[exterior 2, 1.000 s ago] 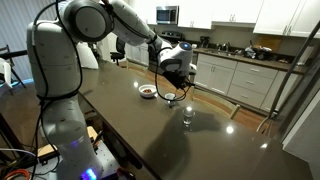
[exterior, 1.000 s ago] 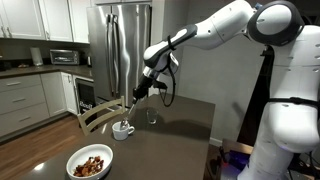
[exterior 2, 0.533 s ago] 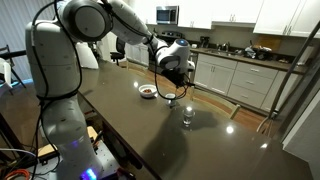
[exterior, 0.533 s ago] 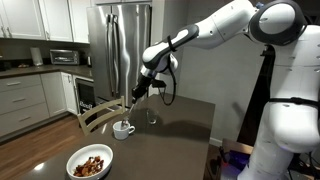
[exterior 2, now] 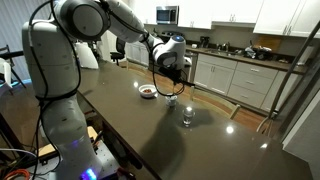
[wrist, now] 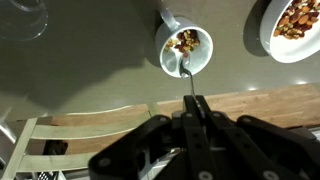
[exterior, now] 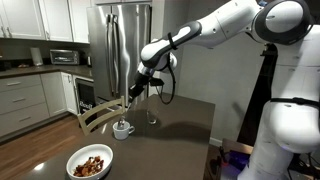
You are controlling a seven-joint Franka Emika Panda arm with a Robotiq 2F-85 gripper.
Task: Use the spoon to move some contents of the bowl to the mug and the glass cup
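Observation:
In the wrist view my gripper (wrist: 197,108) is shut on the handle of the slim spoon (wrist: 187,82), whose tip is inside the small white mug (wrist: 203,58). Brown and reddish contents (wrist: 183,41) lie inside the mug. The wide white bowl (wrist: 268,45) with more contents (wrist: 298,18) is at the top right, the glass cup (wrist: 25,15) at the top left. In both exterior views the gripper (exterior: 140,84) (exterior 2: 166,72) hovers above the mug (exterior: 123,129) (exterior 2: 170,97), with the bowl (exterior: 90,162) (exterior 2: 148,91) and glass cup (exterior: 152,117) (exterior 2: 188,117) on either side.
Everything stands on a dark brown table (exterior: 185,125). A wooden chair (exterior: 95,113) is pushed in at the table edge next to the mug. A steel fridge (exterior: 120,45) and kitchen counters (exterior 2: 240,70) lie beyond.
The gripper with the spoon has lifted a little and drifted slightly sideways. Bowl, mug and glass cup have not moved.

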